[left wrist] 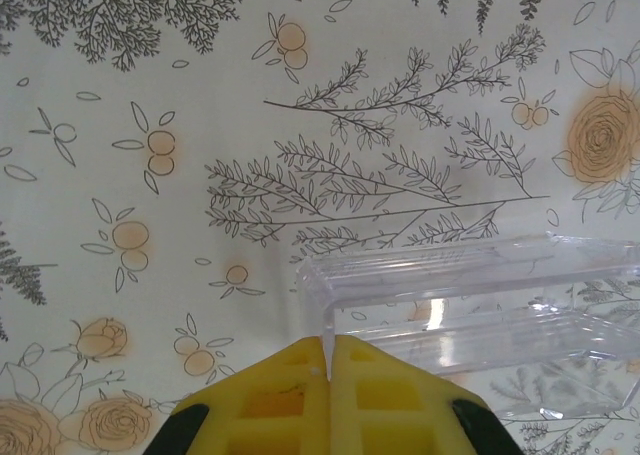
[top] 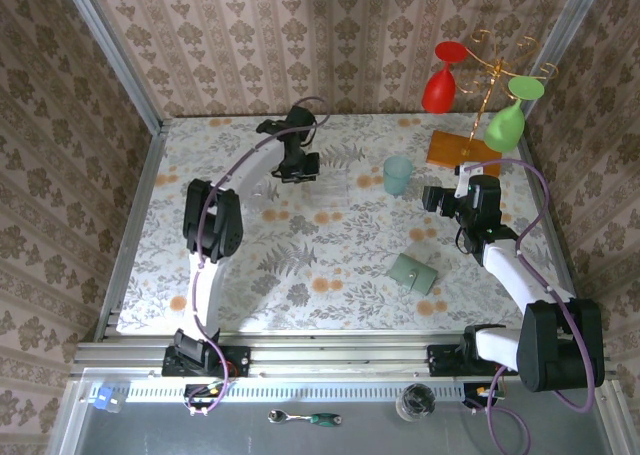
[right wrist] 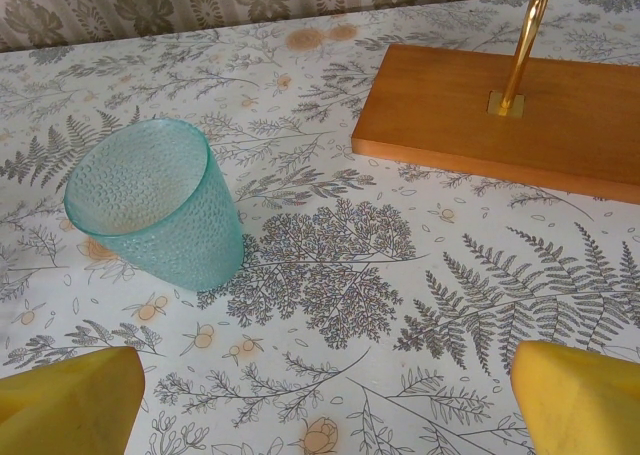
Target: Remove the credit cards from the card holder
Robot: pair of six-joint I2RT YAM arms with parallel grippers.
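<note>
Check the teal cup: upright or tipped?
Upright. The teal cup stands on its base on the table, open mouth facing up.

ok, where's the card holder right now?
Top view: the card holder lies right of centre, on the near side of the teal cup, beside the right arm.

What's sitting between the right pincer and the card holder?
Between right pincer and card holder, the top view shows only bare patterned tablecloth.
</note>
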